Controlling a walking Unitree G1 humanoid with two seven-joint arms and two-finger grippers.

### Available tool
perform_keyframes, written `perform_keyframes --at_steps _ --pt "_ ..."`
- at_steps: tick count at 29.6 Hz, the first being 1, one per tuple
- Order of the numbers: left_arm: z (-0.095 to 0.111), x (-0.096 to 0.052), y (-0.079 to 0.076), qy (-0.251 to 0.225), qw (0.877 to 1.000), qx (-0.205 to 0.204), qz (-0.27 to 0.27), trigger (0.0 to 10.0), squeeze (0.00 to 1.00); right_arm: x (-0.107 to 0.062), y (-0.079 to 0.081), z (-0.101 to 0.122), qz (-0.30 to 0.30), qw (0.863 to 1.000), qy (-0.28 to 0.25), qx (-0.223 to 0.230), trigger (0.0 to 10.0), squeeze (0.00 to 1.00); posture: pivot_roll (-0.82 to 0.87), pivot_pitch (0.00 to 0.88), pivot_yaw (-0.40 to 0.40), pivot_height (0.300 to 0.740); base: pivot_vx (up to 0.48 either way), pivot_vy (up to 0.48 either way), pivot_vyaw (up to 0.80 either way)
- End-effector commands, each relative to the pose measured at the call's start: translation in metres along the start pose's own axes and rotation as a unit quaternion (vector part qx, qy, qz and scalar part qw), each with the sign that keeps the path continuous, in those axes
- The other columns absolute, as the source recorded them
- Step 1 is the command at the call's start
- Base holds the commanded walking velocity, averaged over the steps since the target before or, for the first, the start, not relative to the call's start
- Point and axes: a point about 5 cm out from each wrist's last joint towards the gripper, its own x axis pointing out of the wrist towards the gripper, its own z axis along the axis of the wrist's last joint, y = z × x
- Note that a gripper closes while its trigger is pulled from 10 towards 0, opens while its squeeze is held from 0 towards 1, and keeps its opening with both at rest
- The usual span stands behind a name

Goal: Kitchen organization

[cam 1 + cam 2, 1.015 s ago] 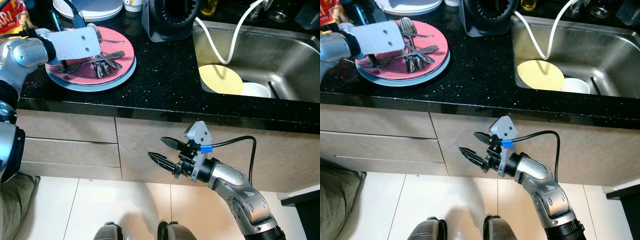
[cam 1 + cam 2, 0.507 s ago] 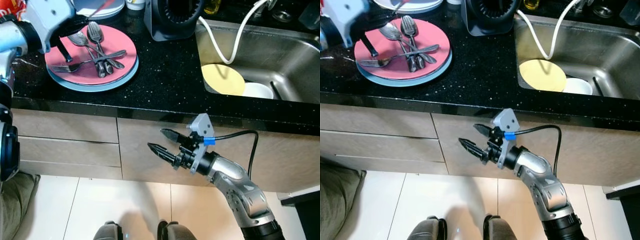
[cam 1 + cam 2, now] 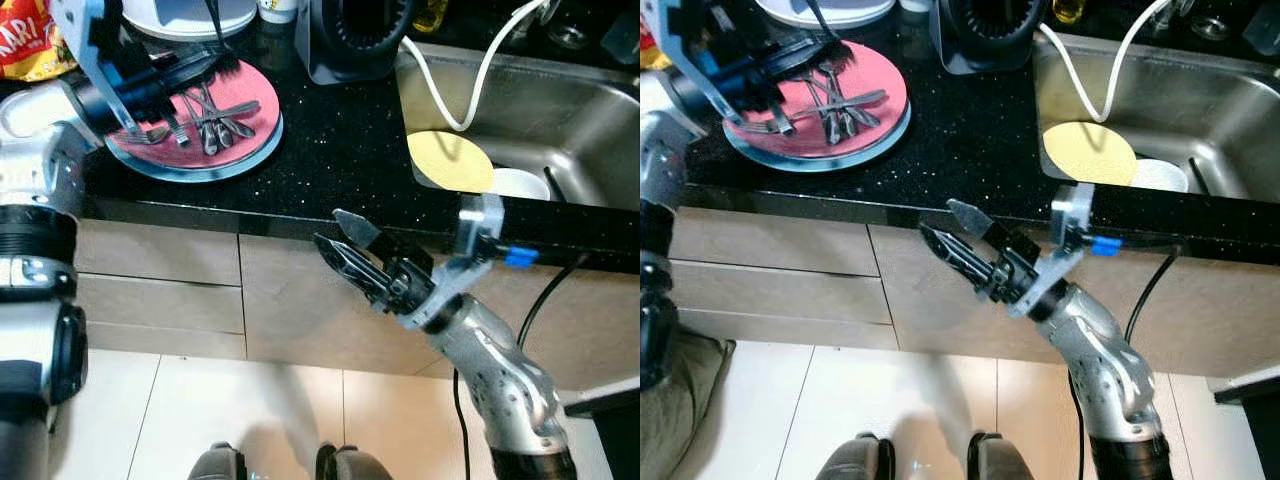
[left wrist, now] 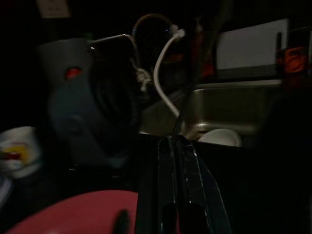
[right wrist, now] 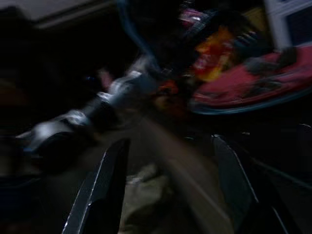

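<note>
A pink plate (image 3: 245,125) stacked on a blue plate (image 3: 205,172) sits on the black counter (image 3: 330,140), with several forks and spoons (image 3: 215,118) lying on it. My left gripper (image 3: 222,60) hovers over the plate's far side, shut on a thin dark utensil (image 3: 212,22) that sticks up from its tips; in the left wrist view the left gripper (image 4: 175,145) has its fingers pressed together around it. My right gripper (image 3: 328,226) stands open in front of the cabinet, just above the counter edge, holding nothing. In the right wrist view its fingers (image 5: 105,165) are spread wide.
A steel sink (image 3: 590,110) at the right holds a yellow plate (image 3: 450,160) and a white bowl (image 3: 520,183), with a white hose (image 3: 445,90) hanging in. A black appliance (image 3: 350,40), white plates (image 3: 185,12) and a snack bag (image 3: 30,40) stand behind. Drawers (image 3: 150,270) lie below.
My right gripper has risen from low in front of the cabinet to just above the counter edge, still open. My left gripper has turned so its fingers point across the pink plate.
</note>
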Motion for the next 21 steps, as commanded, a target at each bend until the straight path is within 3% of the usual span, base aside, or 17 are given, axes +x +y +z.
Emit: perform_keyframes --at_steps 1,2,4,7,8,9,10,11,12,13,15,19,21 --pt "0.0 0.004 -0.009 -0.02 0.999 -0.021 -0.016 0.0 0.0 -0.002 0.008 0.006 0.035 0.999 -0.012 0.014 10.0 0.0 0.04 0.166 -0.031 0.74 0.0 0.0 0.0" --pt "-0.002 0.004 -0.017 -0.031 0.998 -0.046 -0.024 0.0 0.0 -0.001 0.007 0.011 0.037 0.999 -0.028 0.015 10.0 0.0 0.04 0.161 -0.033 0.74 0.0 0.0 0.0" --pt "-0.002 0.004 -0.017 -0.031 0.998 -0.046 -0.024 0.0 0.0 -0.001 0.007 0.011 0.037 0.999 -0.028 0.015 10.0 0.0 0.04 0.161 -0.033 0.74 0.0 0.0 0.0" --pt "-0.007 0.012 -0.053 -0.073 0.985 -0.142 -0.071 0.0 0.0 0.011 -0.013 0.031 -0.026 0.995 -0.099 0.005 10.0 0.0 0.05 0.15 -0.031 0.74 0.0 0.0 0.0" --pt "-0.01 0.014 -0.062 -0.08 0.98 -0.163 -0.083 0.0 0.0 0.015 -0.017 0.035 -0.039 0.993 -0.113 0.004 10.0 0.29 0.05 0.15 -0.031 0.74 0.0 0.0 0.0" --pt "-0.015 0.019 -0.078 -0.091 0.969 -0.207 -0.095 0.0 0.0 0.018 -0.019 0.04 -0.041 0.991 -0.128 0.002 10.0 1.0 0.05 0.146 -0.029 0.74 0.0 0.0 0.0" --pt "-0.015 0.019 -0.078 -0.091 0.969 -0.207 -0.095 0.0 0.0 0.018 -0.019 0.04 -0.041 0.991 -0.128 0.002 10.0 1.0 0.05 0.146 -0.029 0.74 0.0 0.0 0.0" --pt "-0.019 0.023 -0.089 -0.105 0.958 -0.246 -0.103 0.0 0.0 0.021 -0.019 0.044 -0.039 0.99 -0.135 -0.001 10.0 1.0 0.05 0.146 -0.028 0.74 0.0 0.0 0.0" --pt "-0.019 0.023 -0.089 -0.105 0.958 -0.246 -0.103 0.0 0.0 0.021 -0.019 0.044 -0.039 0.99 -0.135 -0.001 10.0 1.0 0.05 0.146 -0.028 0.74 0.0 0.0 0.0" --pt "-0.021 0.025 -0.1 -0.119 0.946 -0.279 -0.117 0.0 0.0 0.022 -0.019 0.046 -0.038 0.99 -0.136 -0.006 10.0 1.0 0.05 0.143 -0.025 0.74 0.0 0.0 0.0" --pt "-0.021 0.026 -0.104 -0.123 0.943 -0.286 -0.122 0.0 0.0 0.023 -0.019 0.046 -0.037 0.99 -0.136 -0.008 10.0 1.0 0.05 0.144 -0.024 0.74 0.0 0.0 0.0" --pt "-0.025 0.033 -0.124 -0.143 0.914 -0.35 -0.15 0.0 0.0 0.027 -0.01 0.046 0.006 0.993 -0.12 -0.016 10.0 1.0 0.05 0.143 -0.02 0.74 0.0 0.0 0.0" --pt "-0.025 0.034 -0.129 -0.14 0.911 -0.355 -0.158 0.0 0.0 0.028 -0.009 0.046 0.014 0.993 -0.116 -0.017 10.0 1.0 0.05 0.142 -0.018 0.74 0.0 0.0 0.0"
